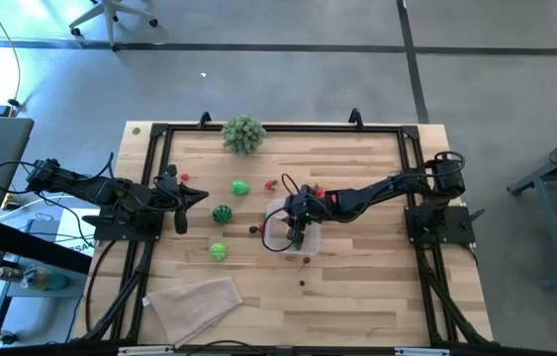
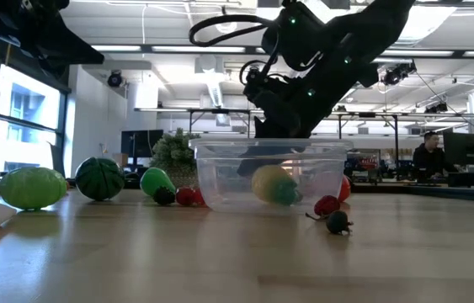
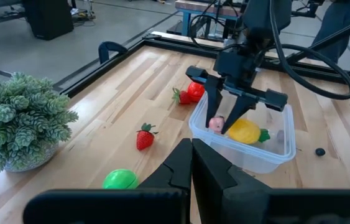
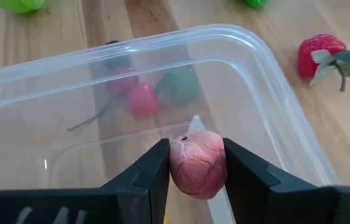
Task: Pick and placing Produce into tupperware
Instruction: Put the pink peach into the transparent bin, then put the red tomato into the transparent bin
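My right gripper [image 4: 194,152] hangs over the open clear tupperware [image 1: 278,229], shut on a small pink, veined ball of produce [image 4: 198,163]. A yellow lemon [image 3: 244,131] lies on the tupperware's floor. Loose produce rests on the table around it: a strawberry [image 3: 145,137], a red piece [image 3: 191,92], a bright green piece [image 1: 240,186], a dark green striped ball [image 1: 222,213] and a light green ball [image 1: 218,250]. My left gripper [image 3: 192,163] stays shut at the table's left edge [image 1: 197,198], touching nothing. My right gripper pinches the pink ball by its two opposite sides [image 4: 178,167] between its two fingers. The fingers [image 3: 234,115] slant down from the table's right side into the tupperware's mouth. The ball is lifted clear of the floor, beside the lemon.
A bushy grey-green plant [image 1: 242,133] stands at the far edge. A beige folded cloth [image 1: 196,301] lies near the front left. Small cherries [image 2: 327,205] and a dark berry [image 2: 338,223] lie just outside the tupperware's near wall. A black frame [image 1: 258,128] rims the table.
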Controlling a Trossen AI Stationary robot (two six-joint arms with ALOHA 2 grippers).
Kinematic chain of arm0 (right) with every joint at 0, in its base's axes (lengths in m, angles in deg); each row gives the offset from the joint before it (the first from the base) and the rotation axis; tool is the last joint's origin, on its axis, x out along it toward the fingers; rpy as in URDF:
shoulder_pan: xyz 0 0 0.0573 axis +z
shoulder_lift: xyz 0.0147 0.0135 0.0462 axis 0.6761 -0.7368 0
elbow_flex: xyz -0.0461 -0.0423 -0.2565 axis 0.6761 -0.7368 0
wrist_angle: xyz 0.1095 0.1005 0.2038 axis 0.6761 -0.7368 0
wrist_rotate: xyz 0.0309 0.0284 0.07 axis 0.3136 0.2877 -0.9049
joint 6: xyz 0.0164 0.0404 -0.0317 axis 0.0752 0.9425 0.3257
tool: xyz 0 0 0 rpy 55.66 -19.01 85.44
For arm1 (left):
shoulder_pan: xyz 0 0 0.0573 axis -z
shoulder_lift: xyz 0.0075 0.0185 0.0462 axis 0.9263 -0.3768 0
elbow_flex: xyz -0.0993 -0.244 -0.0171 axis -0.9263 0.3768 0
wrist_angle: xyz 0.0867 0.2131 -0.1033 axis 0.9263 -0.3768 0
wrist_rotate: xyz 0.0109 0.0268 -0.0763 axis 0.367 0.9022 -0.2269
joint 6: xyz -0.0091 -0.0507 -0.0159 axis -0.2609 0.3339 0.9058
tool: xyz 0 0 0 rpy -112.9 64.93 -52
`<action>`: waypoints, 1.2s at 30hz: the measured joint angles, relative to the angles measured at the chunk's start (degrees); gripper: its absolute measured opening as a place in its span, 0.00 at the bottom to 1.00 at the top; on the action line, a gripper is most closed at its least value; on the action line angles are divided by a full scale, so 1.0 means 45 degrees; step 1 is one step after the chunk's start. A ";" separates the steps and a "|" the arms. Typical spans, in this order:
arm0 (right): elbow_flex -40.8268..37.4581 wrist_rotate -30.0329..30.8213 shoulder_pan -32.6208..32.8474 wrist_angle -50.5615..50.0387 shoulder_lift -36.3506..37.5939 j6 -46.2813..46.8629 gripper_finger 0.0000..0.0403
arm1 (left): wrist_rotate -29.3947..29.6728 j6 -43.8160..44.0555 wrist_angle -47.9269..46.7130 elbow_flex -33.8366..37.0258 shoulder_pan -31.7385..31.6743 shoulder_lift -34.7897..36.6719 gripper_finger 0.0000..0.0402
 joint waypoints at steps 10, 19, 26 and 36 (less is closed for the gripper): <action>0.0000 0.0012 0.0010 -0.0078 0.0005 0.0092 0.33 | 0.0003 0.0000 0.0000 0.0000 -0.0003 -0.0004 0.00; 0.0000 0.0117 0.0010 -0.0070 0.0005 0.0092 0.37 | 0.0005 0.0000 0.0000 0.0000 0.0000 0.0000 0.00; 0.0000 0.0347 0.0010 0.0113 0.0005 0.0000 0.43 | 0.0000 0.0000 0.0000 0.0000 -0.0005 -0.0005 0.00; 0.0000 0.0581 0.0039 0.0495 0.1054 0.0062 0.45 | 0.0000 0.0000 -0.0005 0.0000 0.0000 -0.0005 0.00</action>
